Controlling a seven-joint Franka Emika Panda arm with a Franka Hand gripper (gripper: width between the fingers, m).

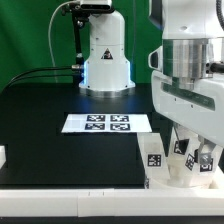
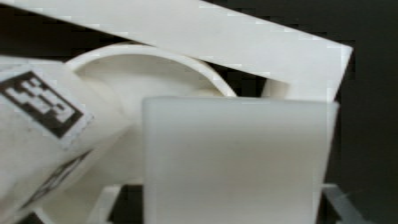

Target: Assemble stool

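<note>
In the exterior view my gripper (image 1: 192,150) is low at the exterior view's right, down on the white stool (image 1: 176,168), whose tagged legs (image 1: 153,156) stand up around it. In the wrist view my gripper (image 2: 221,216) is shut on a blocky white leg (image 2: 237,150), with a fingertip (image 2: 114,205) at each side of it. The leg stands over the round dish-like seat (image 2: 151,72). Another leg with a black-and-white tag (image 2: 45,105) stands beside it. The seat's middle is hidden behind the held leg.
The marker board (image 1: 108,123) lies on the black table (image 1: 50,120) in the middle. A long white border rail (image 1: 70,200) runs along the front; it also shows in the wrist view (image 2: 267,45) just beyond the seat. The robot base (image 1: 105,55) stands at the back.
</note>
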